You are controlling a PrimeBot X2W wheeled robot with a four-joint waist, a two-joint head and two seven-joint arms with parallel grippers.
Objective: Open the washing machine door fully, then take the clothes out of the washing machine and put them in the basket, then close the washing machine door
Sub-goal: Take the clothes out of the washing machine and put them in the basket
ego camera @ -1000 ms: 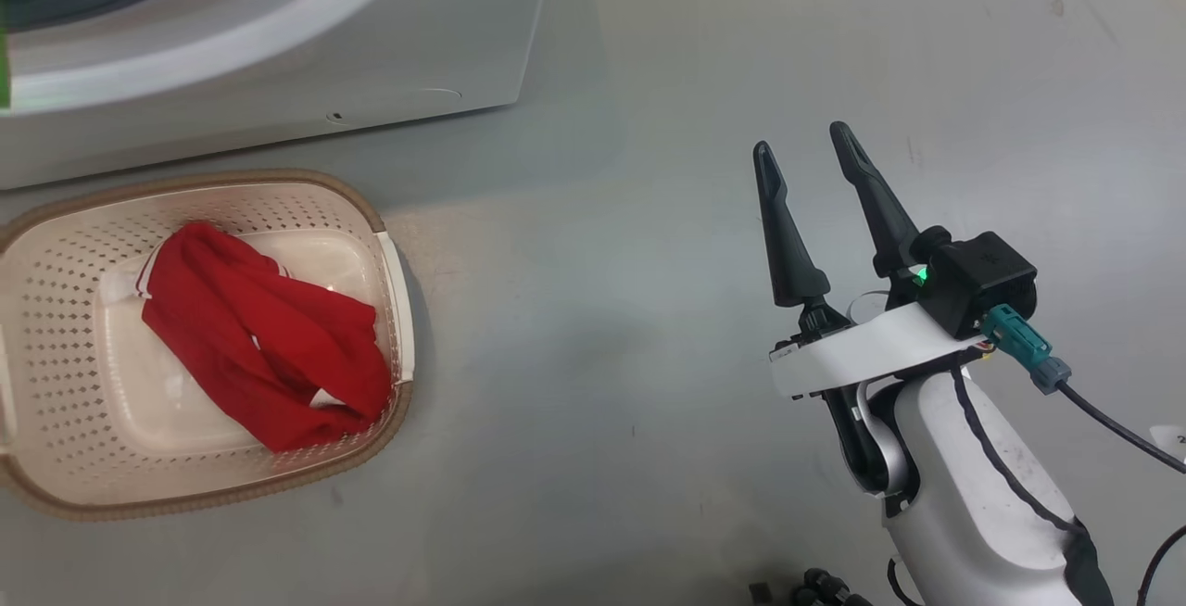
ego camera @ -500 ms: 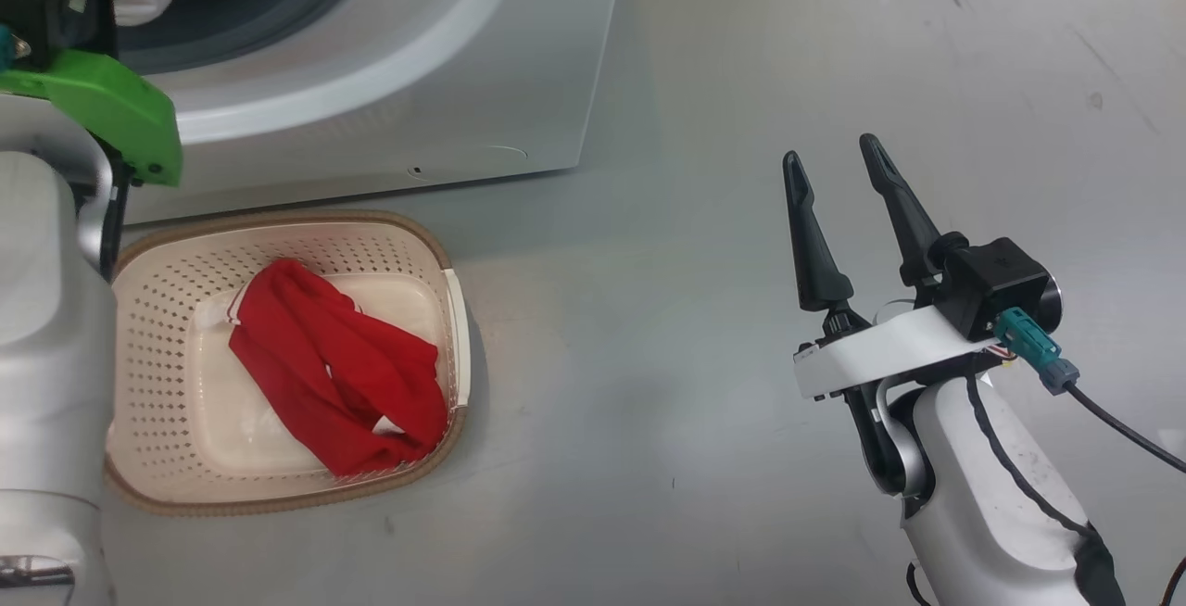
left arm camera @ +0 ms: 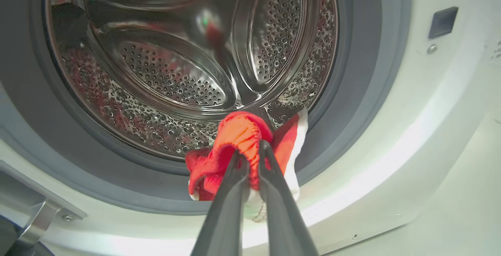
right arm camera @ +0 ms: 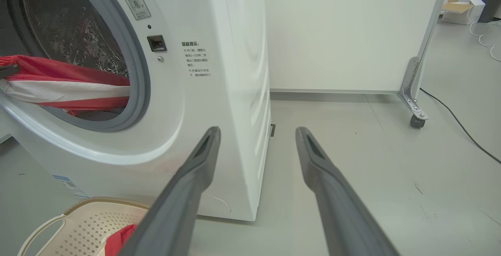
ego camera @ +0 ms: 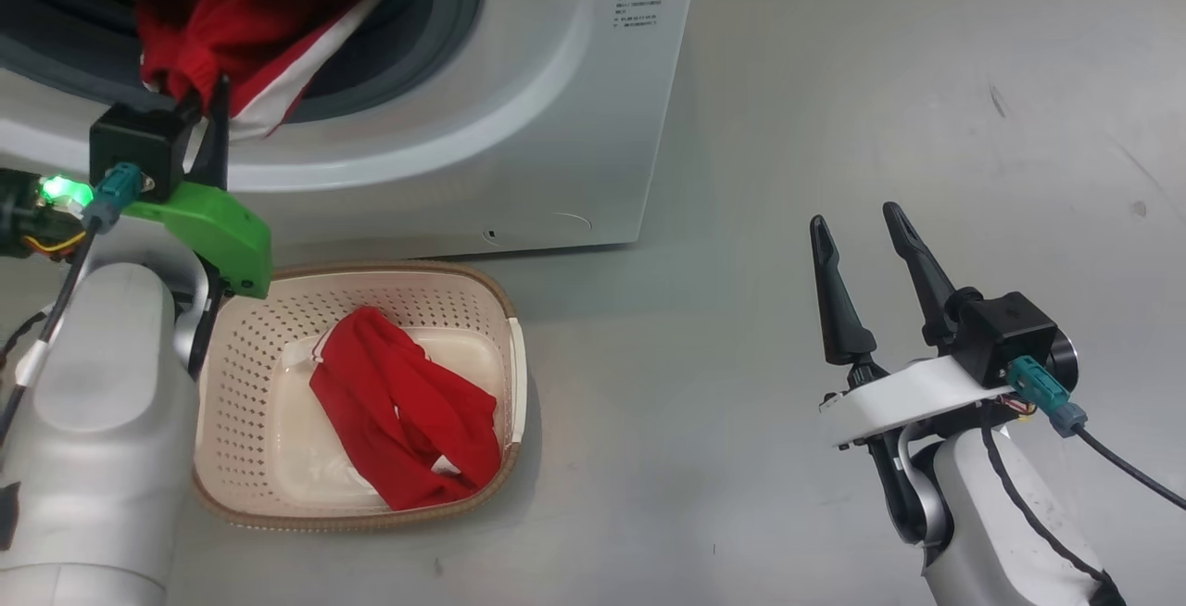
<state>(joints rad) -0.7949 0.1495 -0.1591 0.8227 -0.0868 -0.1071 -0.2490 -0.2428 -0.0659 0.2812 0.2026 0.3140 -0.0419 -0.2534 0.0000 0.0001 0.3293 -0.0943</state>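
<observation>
Panned up onto washing machine (ego camera: 574,124), catching left hand (left arm camera: 251,152) pinched on red clothes (left arm camera: 238,130) at its drum mouth, right hand (ego camera: 854,217) spread empty to its right; next, down into basket (ego camera: 243,384) before it.

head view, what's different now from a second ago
The head camera turned, so the whole picture shifted, and the washing machine opening and the left gripper came into view. The gripper is shut on a red garment at the opening. Nothing is seen taken or let go. Unchanged: the second garment lying in the basket, and the right gripper open over the floor.
</observation>
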